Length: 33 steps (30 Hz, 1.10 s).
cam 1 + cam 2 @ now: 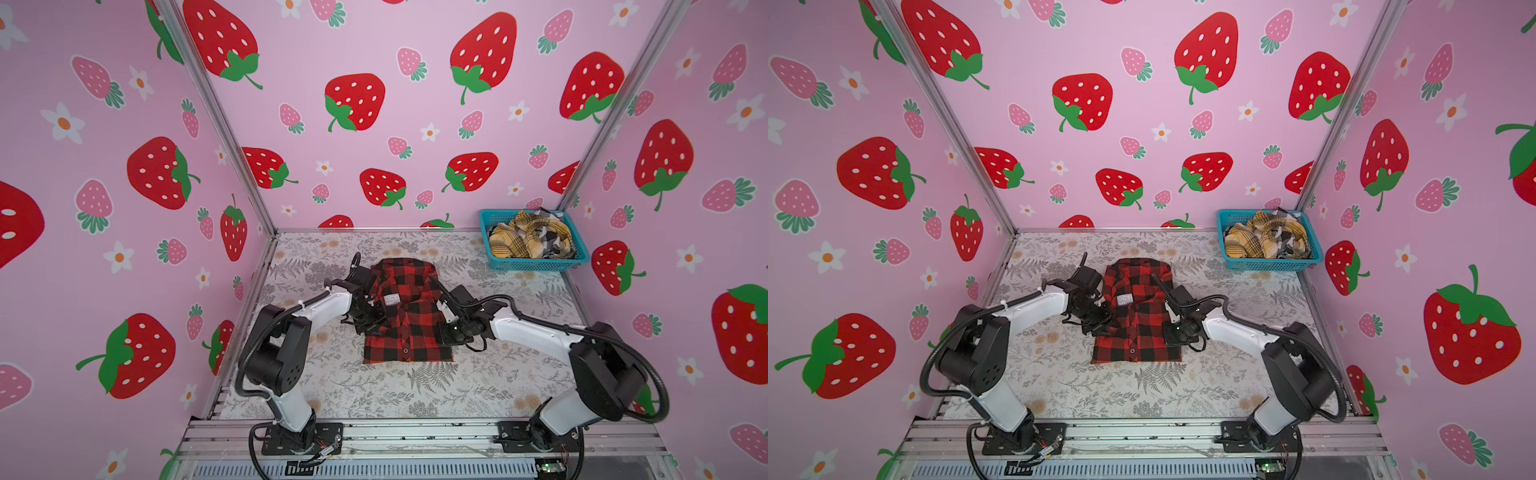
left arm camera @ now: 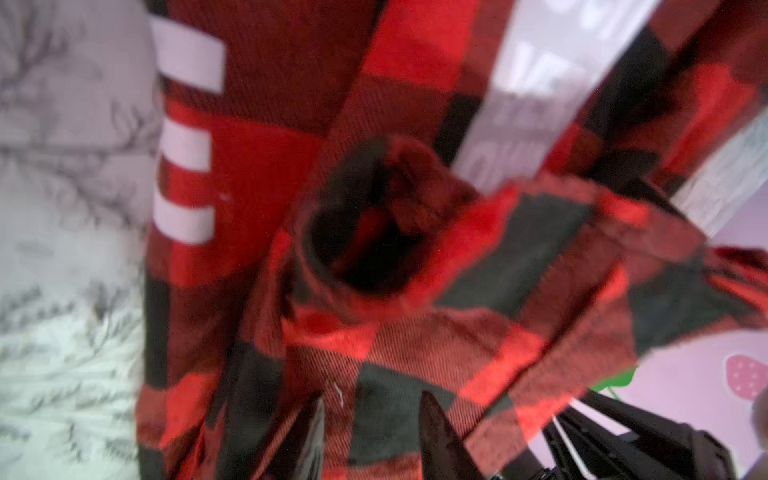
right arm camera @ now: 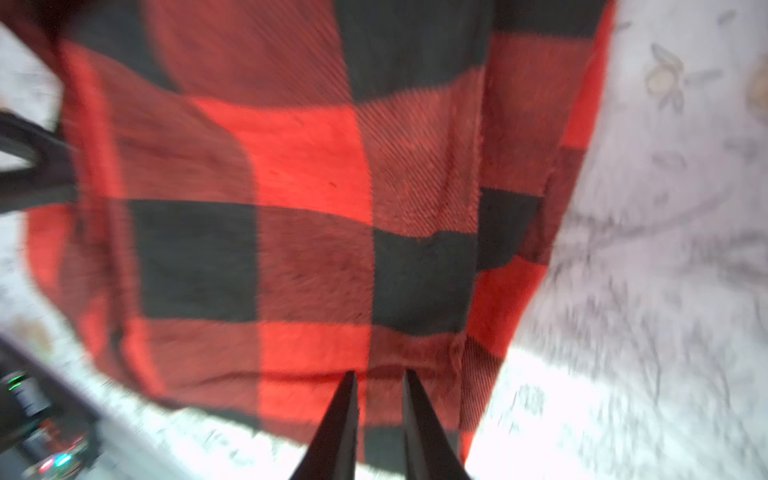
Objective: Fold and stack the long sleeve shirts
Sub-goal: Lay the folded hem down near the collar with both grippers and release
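My left fingers [image 2: 429, 412] half-closed, right fingers [image 3: 352, 388] nearly closed, both just over red-and-black shirt [image 1: 409, 332] sides, likely for fold.

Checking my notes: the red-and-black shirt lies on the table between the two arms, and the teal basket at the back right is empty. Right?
No: the teal basket is not empty. Both top views show a mustard-yellow plaid shirt and a black-white plaid shirt crumpled in it. The rest holds.

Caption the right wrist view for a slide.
The right gripper poised at the red-and-black shirt on the floral table.
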Each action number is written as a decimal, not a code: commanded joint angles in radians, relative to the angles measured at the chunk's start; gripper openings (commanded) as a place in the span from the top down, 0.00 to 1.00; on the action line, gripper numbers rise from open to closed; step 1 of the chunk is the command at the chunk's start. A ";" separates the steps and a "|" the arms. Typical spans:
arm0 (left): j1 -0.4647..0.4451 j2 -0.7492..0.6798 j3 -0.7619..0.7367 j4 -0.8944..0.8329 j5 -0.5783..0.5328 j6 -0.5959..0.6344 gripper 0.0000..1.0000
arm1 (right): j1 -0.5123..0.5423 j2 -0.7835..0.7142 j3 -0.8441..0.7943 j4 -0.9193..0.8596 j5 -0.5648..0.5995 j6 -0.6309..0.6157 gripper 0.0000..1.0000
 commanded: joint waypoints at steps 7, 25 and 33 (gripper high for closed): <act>0.047 -0.027 0.134 -0.063 -0.051 0.069 0.65 | -0.003 0.103 0.167 0.060 0.027 0.042 0.78; 0.115 0.223 0.283 -0.084 -0.132 0.110 0.63 | -0.096 0.429 0.397 0.049 -0.006 -0.045 0.79; 0.021 -0.118 0.138 -0.109 -0.097 0.051 0.67 | 0.028 0.153 0.310 -0.041 0.022 -0.030 0.65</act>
